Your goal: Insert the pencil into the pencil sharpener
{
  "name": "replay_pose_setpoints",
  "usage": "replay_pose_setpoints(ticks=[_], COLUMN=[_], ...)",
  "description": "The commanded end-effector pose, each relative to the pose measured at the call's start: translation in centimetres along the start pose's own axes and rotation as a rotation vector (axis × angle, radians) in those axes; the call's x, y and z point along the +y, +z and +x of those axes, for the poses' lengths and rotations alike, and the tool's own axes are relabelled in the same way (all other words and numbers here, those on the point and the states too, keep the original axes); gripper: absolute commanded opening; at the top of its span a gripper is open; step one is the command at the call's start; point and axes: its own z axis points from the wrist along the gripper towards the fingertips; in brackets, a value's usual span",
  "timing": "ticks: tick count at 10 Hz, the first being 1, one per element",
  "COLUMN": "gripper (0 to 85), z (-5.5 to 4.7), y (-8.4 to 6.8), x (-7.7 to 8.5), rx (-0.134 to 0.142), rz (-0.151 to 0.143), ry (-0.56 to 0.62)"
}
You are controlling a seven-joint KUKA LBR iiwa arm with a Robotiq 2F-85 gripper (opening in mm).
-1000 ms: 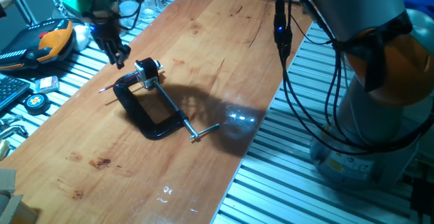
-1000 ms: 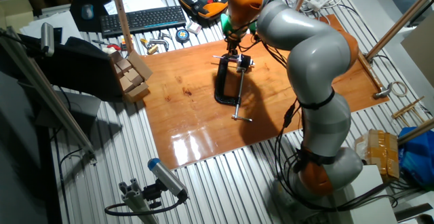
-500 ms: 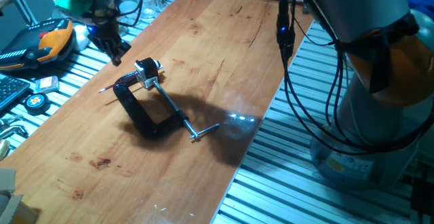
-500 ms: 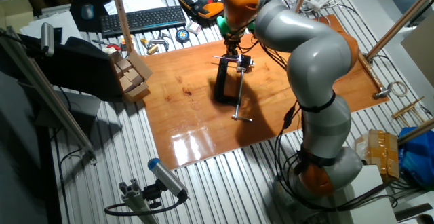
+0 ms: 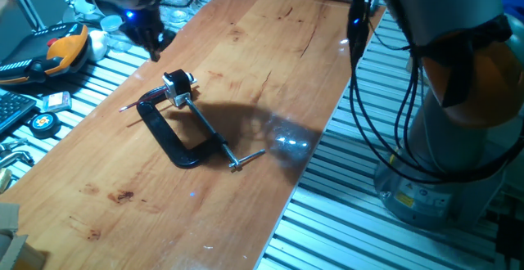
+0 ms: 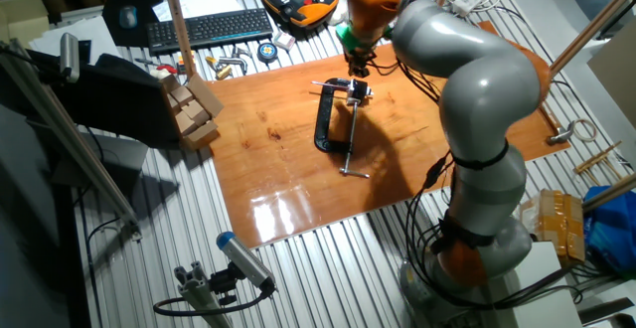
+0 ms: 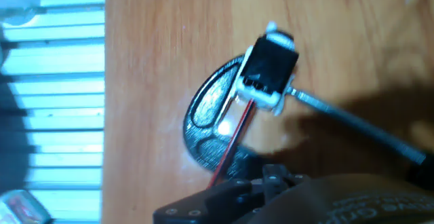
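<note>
Gripper (image 5: 152, 47) hangs above the far left part of the wooden worktop (image 5: 246, 74) in one fixed view, dark fingers pointing down, nothing between them; whether they are apart or together cannot be told at this size. Just below it and toward the near side sits the pencil sharpener (image 5: 178, 85), a small black and white block resting at the upper jaw of a black C-clamp (image 5: 168, 135). The pencil (image 5: 137, 103) shows as a thin stick poking out past the clamp's left edge, pale tip outward, held up off the wood, apart from the gripper. The clamp's silver screw rod (image 5: 214, 137) runs away from the sharpener to the lower right.

In the other fixed view the gripper (image 6: 358, 65) hovers right over the sharpener (image 6: 357, 90), with a gap between them. The pencil (image 6: 328, 85) lies to the left of the sharpener, crossing the top of the clamp (image 6: 326, 129). A keyboard (image 6: 211, 28) lies beyond the worktop (image 6: 278, 169) edge.

In the hand view, blurred, the sharpener (image 7: 268, 70) lies ahead of the gripper body. The red-brown pencil (image 7: 232, 144) runs from the sharpener's underside back toward the gripper, over the clamp's rounded pad (image 7: 213, 119). The fingertips are out of sight here.
</note>
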Motion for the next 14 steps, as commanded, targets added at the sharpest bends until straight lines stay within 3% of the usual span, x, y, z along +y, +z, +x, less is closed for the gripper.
replay_pose_setpoints(ticks=[1,2,4,7,8,9,10,11,12,13,14], gripper=[0.0,0.0,0.0,0.0,0.0,0.0,0.0,0.0,0.0,0.0,0.0], z=[0.10,0.13,-0.10,-0.10,-0.10,-0.10,-0.10,-0.10,-0.10,-0.10,-0.10], y=[-0.45,-0.87,-1.32,-1.32,-1.32,-1.32,-1.32,-1.32,-1.32,-1.32,-1.32], x=[-0.54,-1.00,-1.38,-1.38,-1.38,-1.38,-1.38,-1.38,-1.38,-1.38,-1.38], rx=[0.095,0.087,0.102,0.075,0.047,0.033,0.042,0.078,0.118,0.154,0.156], rz=[-0.096,-0.101,-0.100,-0.116,-0.120,-0.104,-0.074,-0.047,-0.035,-0.042,-0.042], ry=[-0.927,-0.943,-0.985,-1.017,-1.060,-1.132,-1.235,-1.351,-1.432,-1.450,-1.450])
